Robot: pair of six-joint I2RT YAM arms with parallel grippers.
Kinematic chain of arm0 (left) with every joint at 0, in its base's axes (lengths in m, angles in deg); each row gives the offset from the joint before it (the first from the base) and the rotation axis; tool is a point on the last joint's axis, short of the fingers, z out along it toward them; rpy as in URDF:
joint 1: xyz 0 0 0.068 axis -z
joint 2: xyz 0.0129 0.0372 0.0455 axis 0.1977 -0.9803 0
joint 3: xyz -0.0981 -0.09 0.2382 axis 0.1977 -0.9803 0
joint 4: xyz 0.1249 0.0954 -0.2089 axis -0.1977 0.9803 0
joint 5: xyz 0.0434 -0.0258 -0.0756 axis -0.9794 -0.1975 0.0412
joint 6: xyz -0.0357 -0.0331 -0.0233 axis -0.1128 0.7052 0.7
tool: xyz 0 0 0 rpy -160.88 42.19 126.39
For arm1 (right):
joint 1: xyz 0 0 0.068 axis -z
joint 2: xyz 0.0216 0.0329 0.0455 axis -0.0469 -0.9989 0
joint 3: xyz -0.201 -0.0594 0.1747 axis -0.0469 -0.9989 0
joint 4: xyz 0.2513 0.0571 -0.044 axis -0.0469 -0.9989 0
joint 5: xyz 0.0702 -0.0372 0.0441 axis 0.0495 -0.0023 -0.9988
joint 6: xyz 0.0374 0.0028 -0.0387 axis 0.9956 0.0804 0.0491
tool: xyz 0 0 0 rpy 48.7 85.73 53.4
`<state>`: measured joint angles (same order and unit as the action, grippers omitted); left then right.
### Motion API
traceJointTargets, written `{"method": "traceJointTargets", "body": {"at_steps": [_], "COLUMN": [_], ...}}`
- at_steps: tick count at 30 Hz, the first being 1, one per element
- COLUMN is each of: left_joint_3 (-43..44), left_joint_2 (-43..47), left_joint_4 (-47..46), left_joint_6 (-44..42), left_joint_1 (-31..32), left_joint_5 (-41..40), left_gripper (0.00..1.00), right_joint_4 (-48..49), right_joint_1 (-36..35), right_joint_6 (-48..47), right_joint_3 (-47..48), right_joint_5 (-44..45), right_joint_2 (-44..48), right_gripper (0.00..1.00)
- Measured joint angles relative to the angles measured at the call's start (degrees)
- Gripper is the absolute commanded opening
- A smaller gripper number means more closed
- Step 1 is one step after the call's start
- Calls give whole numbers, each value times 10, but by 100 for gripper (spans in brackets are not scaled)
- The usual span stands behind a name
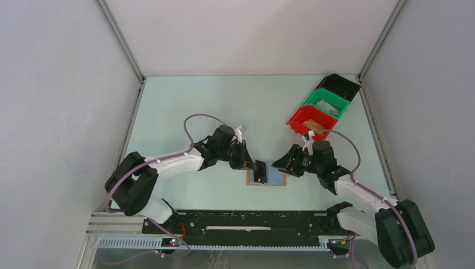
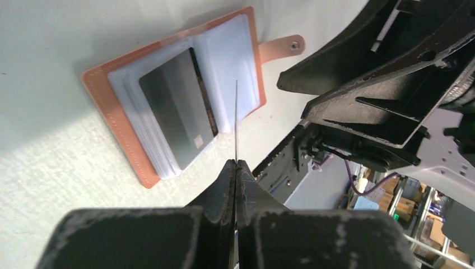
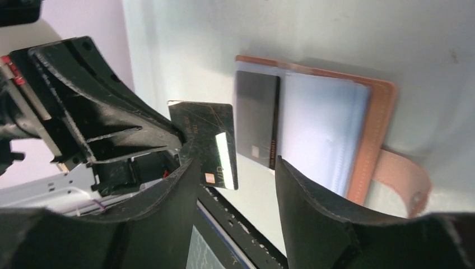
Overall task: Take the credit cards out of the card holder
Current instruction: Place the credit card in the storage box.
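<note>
Left pincer (image 2: 236, 163) pressing shut on black card (image 3: 207, 143), holding it on edge just above wallet (image 3: 372, 134), likely to keep it free of sleeve. Wallet lying open on table (image 1: 224, 106) between arms. Right pincer (image 3: 236, 165) hovering spread beside wallet, gripping nothing. Second dark card (image 3: 256, 117) sitting in sleeve, not yet out.
</note>
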<state>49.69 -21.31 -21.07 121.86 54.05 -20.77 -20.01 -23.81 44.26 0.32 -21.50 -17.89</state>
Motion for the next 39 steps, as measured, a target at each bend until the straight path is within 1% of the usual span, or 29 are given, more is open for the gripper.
{"method": "traceJointTargets", "body": {"at_steps": [5,8,11,14,17,20,29,30,31,32,33,34,35,37,39], "left_joint_3": [0,0,0,0,0,0,0,0,0,0,0,0,0,0,0], "left_joint_2": [21,35,45,57,65,66,66,66,66,66,66,66,65,65,65], "left_joint_4": [-7,-24,-41,-57,-75,-90,-122,-127,-129,-131,-131,-130,-130,-131,-120], "left_joint_6": [0,1,2,11,18,28,47,48,48,50,51,51,51,51,45], "left_joint_1": [-10,-22,-28,-30,-31,-31,-32,-32,-33,-33,-33,-34,-35,-35,-35], "left_joint_5": [38,64,86,102,116,124,136,137,139,141,141,141,143,144,140], "left_gripper": [0,0,0,0,0,0,0,0,0,0,0,2,7,20,33], "right_joint_4": [74,120,164,201,231,256,327,330,331,331,331,330,326,298,245], "right_joint_1": [18,23,24,24,24,24,23,23,23,23,23,23,22,20,20], "right_joint_6": [25,40,57,75,91,107,156,158,160,163,165,168,168,160,142], "right_joint_3": [-17,-25,-26,-26,-26,-29,-40,-40,-40,-40,-40,-40,-39,-34,-20], "right_joint_5": [-73,-113,-151,-179,-196,-203,-220,-221,-221,-222,-223,-223,-222,-217,-210], "right_joint_2": [-2,-10,-20,-26,-27,-26,-25,-25,-24,-21,-17,-11,-2,18,42], "right_gripper": [68,69,69,66,56,40,20,16,10,0,0,0,0,0,0]}}
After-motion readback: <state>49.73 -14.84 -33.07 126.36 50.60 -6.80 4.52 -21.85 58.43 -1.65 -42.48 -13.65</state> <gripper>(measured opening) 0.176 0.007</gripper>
